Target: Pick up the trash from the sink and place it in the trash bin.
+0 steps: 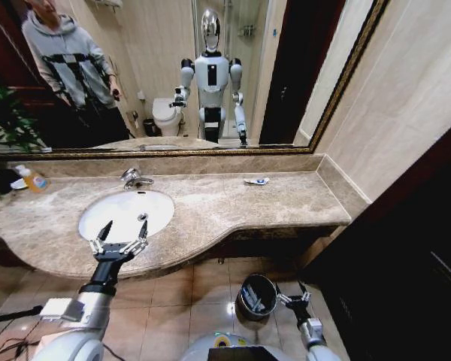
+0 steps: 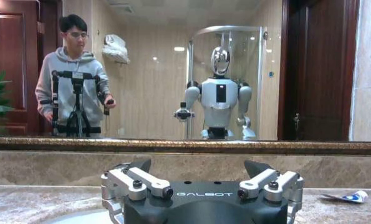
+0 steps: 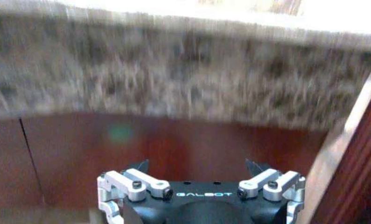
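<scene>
Head view: left gripper [image 1: 125, 228] spread wide over the sink [image 1: 98, 210], holding nothing. Right gripper [image 1: 295, 295] low beside the trash bin [image 1: 256, 297], claw open.

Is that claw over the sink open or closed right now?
Open. The left gripper hangs above the sink with its two dark fingertips spread apart and nothing between them.

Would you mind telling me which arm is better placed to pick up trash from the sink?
Probably the left: its open pincer hovers over the sink, while the right pincer hangs low beside the trash bin on the floor.
</scene>
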{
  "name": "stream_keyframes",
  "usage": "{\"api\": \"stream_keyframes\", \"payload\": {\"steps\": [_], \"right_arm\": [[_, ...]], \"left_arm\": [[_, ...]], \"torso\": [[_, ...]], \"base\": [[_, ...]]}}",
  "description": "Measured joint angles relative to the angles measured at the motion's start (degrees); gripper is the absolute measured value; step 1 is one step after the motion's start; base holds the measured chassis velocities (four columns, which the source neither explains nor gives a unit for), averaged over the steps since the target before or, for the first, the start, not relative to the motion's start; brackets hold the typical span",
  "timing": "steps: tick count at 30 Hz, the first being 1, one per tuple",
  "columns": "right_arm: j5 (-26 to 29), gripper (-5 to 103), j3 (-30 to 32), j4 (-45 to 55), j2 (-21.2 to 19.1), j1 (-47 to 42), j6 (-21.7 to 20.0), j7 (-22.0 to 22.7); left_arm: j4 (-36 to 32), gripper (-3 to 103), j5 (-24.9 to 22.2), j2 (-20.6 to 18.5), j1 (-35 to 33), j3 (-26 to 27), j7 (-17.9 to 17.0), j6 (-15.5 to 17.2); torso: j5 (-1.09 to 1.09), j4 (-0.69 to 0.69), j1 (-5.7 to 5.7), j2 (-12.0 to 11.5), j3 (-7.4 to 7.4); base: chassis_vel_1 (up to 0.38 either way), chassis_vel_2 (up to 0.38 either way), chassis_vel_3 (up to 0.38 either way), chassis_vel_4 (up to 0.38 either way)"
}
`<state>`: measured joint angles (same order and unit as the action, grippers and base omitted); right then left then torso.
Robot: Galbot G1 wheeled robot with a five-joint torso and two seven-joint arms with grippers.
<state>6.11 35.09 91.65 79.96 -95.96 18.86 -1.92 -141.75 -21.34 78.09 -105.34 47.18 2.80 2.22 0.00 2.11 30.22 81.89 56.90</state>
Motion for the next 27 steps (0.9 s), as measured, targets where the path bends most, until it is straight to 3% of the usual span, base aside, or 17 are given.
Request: {"api": "stream_keyframes", "payload": {"steps": [10,17,27], "right_arm": [[2.37,100,0.54,15.47,0.09,-4.88,-3.07,-0.72],[4.01,100,0.38,23.19,-0.2,-3.76,-6.78,-2.27],[5.17,100,-2.57,25.24,-5.59,10.9,-15.42,-2.7]], "left_arm": [[0.0,100,0.0,0.0,0.0,0.0,0.0,0.0],[0.0,100,0.0,0.0,0.0,0.0,0.0,0.0],[0.0,100,0.0,0.0,0.0,0.0,0.0,0.0]], "torso": [[-0.01,0.0,0.0,0.0,0.0],[-0.01,-0.01,0.0,0.0,0.0],[0.0,0.01,0.01,0.0,0.01]], "base": [[0.0,0.0,0.0,0.0],[0.0,0.0,0.0,0.0],[0.0,0.0,0.0,0.0]]}}
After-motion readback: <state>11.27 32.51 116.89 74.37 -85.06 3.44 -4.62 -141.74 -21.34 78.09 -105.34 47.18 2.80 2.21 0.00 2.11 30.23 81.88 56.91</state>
